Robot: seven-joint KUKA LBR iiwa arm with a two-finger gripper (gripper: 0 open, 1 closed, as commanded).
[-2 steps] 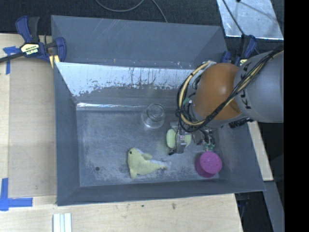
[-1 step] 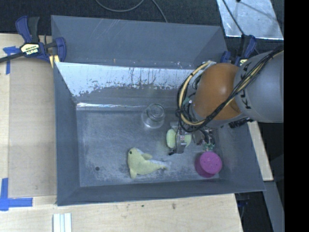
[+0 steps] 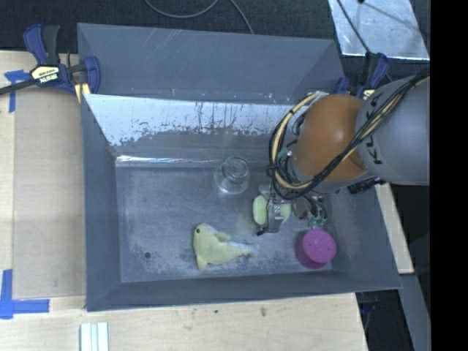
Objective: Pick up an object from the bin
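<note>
One gripper [image 3: 272, 218] is seen low in the grey bin [image 3: 102, 218], up and to the left of a magenta cylinder [image 3: 316, 247] and near it; whether it is spread or pressed together cannot be told; a pale green oval thing [image 3: 259, 210] is found touching or just beside the gripper, on the side turned away from the magenta cylinder, and whether it is gripped cannot be told; the magenta cylinder is stood on end on the bin floor, apart from the gripper; above the magenta cylinder the wrist's orange cover [image 3: 333, 134] is seen, with black and yellow cables [image 3: 281, 141] looped round it; a clear glass cup [image 3: 233, 175] is set further up and left of the magenta cylinder, beyond the pale green oval thing; a yellow-green soft lump [image 3: 212, 246] is laid well to the left of the magenta cylinder, about level with it, apart from all else
</note>
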